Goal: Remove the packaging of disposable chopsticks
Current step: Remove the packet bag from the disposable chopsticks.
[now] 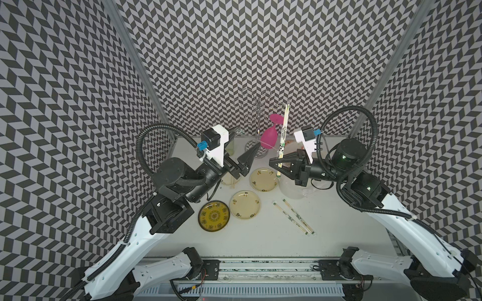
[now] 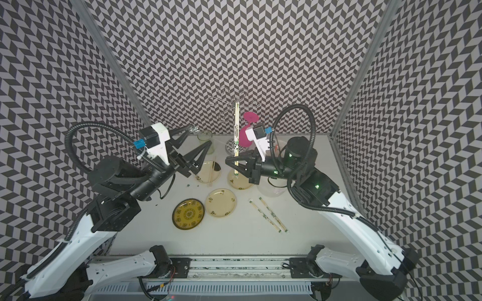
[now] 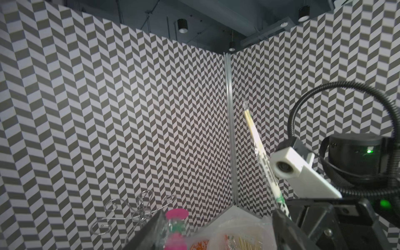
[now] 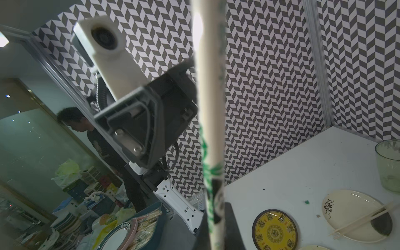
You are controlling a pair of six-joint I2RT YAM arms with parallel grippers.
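Roughly a quarter done I'd say: one bare pair of disposable chopsticks (image 2: pixel 211 170) on the plate (image 2: pixel 216 176) below the open, empty left gripper (image 2: pixel 200 136), right gripper (image 1: pixel 276 161) pinching a wrapped pair (image 1: pixel 283 130) upright, two more in packaging (image 1: pixel 293 217) lying below and in front of it.

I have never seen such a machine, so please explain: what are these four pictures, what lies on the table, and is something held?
Two robot arms work at a white table. Two pictures look down from above; two come from cameras on the wrists. The right end effector is shut on a wrapped pair of chopsticks, held upright. The left end effector is open. On the table lie four plates, one carrying bare chopsticks, and two more wrapped pairs.
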